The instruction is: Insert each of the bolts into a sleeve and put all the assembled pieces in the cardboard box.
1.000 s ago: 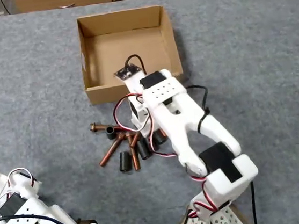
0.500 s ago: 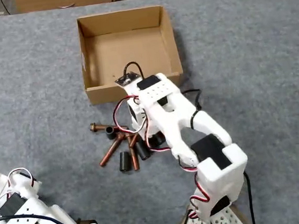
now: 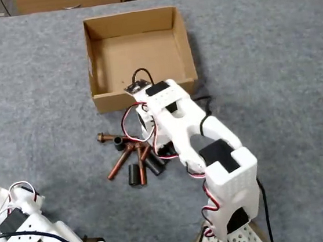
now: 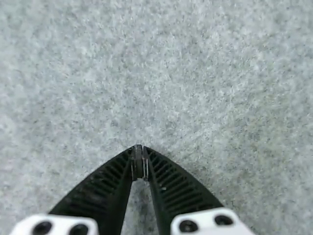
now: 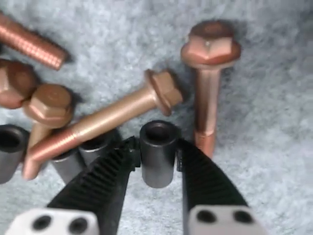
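- Cardboard box (image 3: 109, 100): sitting open-topped at the far middle of the table (image 3: 274, 85); its floor is showing bare, so no assembled piece is lying inside.
- Bolts (image 3: 124, 159): copper-coloured and lying loose in a small heap just in front of the box. None is sitting in a sleeve, as far as can be judged.
- Sleeve (image 5: 157, 164): black and short, with its open end facing the wrist camera. It is sitting in the heap between two bolt shafts.
- Right gripper (image 5: 157, 147): hanging over the heap, jaws part-open to the sleeve's width and appearing to press on both its sides.
- Other sleeves (image 3: 135, 174): lying among the bolts, untouched.
- Left gripper (image 4: 138, 161): hanging over bare table, jaws fully closed tip to tip and holding nothing.
- Progress, as a judgement: the job is only beginning. The first sleeve is being grasped, with every insertion and every boxing left to do.
- Hard to make out: the right arm (image 3: 186, 130) is covering part of the heap from above, so the counts are uncertain. Whether the gripped sleeve is resting on the table cannot be told.
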